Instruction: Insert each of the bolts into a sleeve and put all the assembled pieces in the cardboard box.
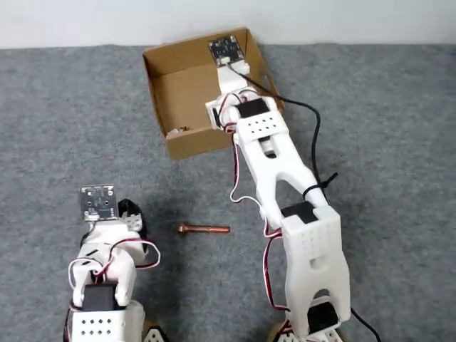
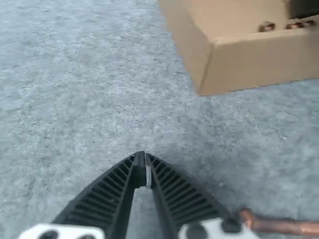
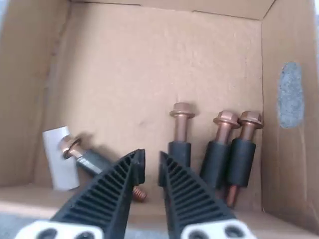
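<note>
A lone copper bolt point(image 1: 204, 229) lies on the grey carpet, with no sleeve on it, just beside my left gripper point(image 2: 144, 167), which is shut and empty; the bolt's head point(image 2: 279, 225) shows next to that gripper's base. The cardboard box point(image 1: 178, 142) stands at the back. My right arm point(image 1: 260, 128) leans into it. Inside, my right gripper point(image 3: 151, 159) hangs open by a narrow gap, holding nothing. Behind its fingers stand bolts in black sleeves point(image 3: 219, 149), side by side, and another sleeved bolt point(image 3: 87, 157) lies flat.
A small white piece point(image 3: 60, 157) leans in the box by the lying bolt. The box's near corner point(image 2: 207, 69) is well ahead of my left gripper. Grey carpet point(image 1: 385, 107) spreads around both arms. A black cable point(image 1: 313, 135) trails along the right arm.
</note>
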Action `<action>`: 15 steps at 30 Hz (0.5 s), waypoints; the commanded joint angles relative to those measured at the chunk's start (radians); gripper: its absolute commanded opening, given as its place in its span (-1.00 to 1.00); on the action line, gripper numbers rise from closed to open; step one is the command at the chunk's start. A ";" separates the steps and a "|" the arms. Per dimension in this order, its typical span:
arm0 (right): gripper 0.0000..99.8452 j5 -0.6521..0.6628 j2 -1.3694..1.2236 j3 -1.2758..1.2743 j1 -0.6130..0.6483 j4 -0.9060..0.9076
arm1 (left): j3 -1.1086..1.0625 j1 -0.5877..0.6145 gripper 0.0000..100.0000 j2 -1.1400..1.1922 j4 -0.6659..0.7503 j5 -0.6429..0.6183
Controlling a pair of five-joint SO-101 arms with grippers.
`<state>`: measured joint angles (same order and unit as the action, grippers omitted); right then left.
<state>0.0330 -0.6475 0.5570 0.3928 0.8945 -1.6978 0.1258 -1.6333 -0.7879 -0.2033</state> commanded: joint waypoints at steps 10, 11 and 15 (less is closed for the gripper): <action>-0.98 0.192 0.240 0.054 0.004 0.378 | 0.007 0.012 -0.99 -0.006 0.012 0.005; -0.98 0.239 0.246 0.054 0.002 0.418 | 0.007 0.011 -0.99 -0.006 0.012 0.005; -0.98 0.379 0.262 0.054 -0.027 0.573 | 0.007 0.011 -0.99 -0.006 0.012 0.005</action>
<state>0.3214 -0.4557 0.5570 0.3913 1.3732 -1.6978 0.1320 -1.6333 -0.7879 -0.2033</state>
